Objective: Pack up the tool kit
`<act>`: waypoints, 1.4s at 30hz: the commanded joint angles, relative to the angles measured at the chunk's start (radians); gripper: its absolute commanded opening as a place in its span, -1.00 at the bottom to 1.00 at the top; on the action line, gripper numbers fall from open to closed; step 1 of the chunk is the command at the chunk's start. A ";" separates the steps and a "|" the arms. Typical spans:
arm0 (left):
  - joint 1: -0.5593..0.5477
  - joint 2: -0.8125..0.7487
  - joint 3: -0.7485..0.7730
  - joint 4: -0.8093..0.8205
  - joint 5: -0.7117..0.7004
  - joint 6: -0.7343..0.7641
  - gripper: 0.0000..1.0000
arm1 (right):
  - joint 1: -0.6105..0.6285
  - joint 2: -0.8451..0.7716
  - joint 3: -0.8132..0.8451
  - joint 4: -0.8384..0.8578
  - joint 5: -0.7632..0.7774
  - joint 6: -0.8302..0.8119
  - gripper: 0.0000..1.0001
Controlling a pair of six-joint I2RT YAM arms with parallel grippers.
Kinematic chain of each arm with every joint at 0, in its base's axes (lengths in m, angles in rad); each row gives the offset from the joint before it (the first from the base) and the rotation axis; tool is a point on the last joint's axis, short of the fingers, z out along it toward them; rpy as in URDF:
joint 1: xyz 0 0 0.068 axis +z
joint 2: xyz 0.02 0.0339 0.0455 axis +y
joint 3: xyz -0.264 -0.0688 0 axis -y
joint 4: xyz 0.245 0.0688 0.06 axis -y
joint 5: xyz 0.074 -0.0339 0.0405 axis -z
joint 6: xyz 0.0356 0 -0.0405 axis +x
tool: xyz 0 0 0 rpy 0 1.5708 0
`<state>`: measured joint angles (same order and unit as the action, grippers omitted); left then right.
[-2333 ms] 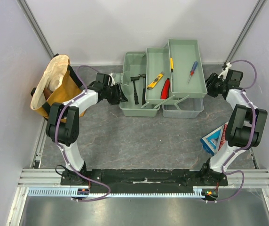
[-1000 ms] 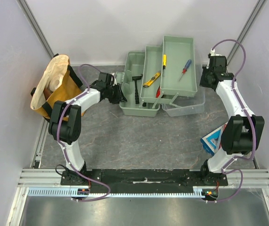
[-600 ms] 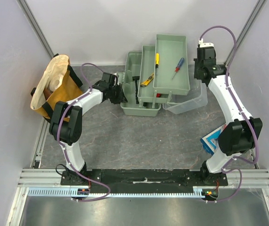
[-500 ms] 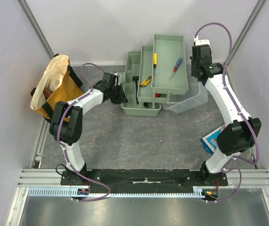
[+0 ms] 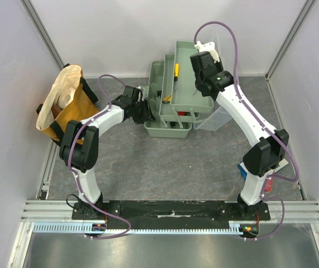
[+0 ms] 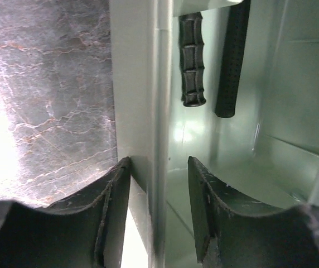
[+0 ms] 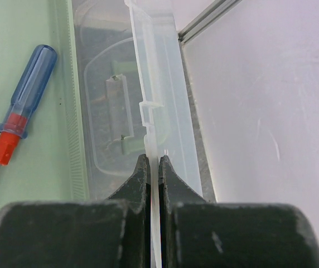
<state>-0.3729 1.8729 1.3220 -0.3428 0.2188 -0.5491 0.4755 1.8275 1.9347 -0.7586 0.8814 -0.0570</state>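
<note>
Pale-green plastic makes up the toolbox (image 5: pixel 168 125), which sits at the far middle of the table (image 5: pixel 165 167), its stepped trays (image 5: pixel 190 72) stacked up above the base. A yellow-handled tool (image 5: pixel 175 70) lies in the top tray, and the right wrist view shows a blue-handled screwdriver (image 7: pixel 20 100) with a red collar lying on a green tray floor. Two black handles, one of them ribbed, lie inside the base, seen from the left wrist.

Beside the trays on the right stands the clear lid (image 5: pixel 223 114), tilted up on edge. The right gripper (image 7: pixel 154 167) is pinched tight on the lid's thin rim, fingers pressed together with only the clear plastic between them.

The left gripper (image 6: pixel 158 184) straddles the left wall of the base, one finger (image 6: pixel 115 195) outside over the table and the other inside the box; the fingers stand apart from the wall with a gap on each side, so nothing is clamped.

Well to the left stands a mustard cloth bag (image 5: pixel 64 100). A blue-and-red packet (image 5: pixel 243 167) shows behind the right arm.
</note>
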 commanded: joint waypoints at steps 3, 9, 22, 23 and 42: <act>-0.046 0.006 0.092 -0.076 0.090 -0.046 0.14 | 0.139 0.067 0.046 0.082 0.112 0.020 -1.00; -0.037 -0.040 0.100 -0.096 0.047 -0.037 0.19 | 0.212 0.118 0.078 0.099 0.185 -0.029 -1.00; 0.066 -0.222 0.048 -0.131 0.071 -0.029 0.15 | 0.295 0.188 0.142 0.130 0.258 -0.125 -0.88; 0.075 -0.237 0.046 -0.131 0.079 -0.031 0.15 | 0.301 0.191 0.147 0.130 0.258 -0.126 -0.85; 0.200 -0.319 -0.026 -0.128 0.106 -0.017 0.14 | 0.400 0.227 0.161 0.136 0.133 0.055 0.41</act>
<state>-0.1905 1.5734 1.2945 -0.4850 0.2981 -0.5571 0.8616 2.0274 2.0872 -0.5739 1.0782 -0.0757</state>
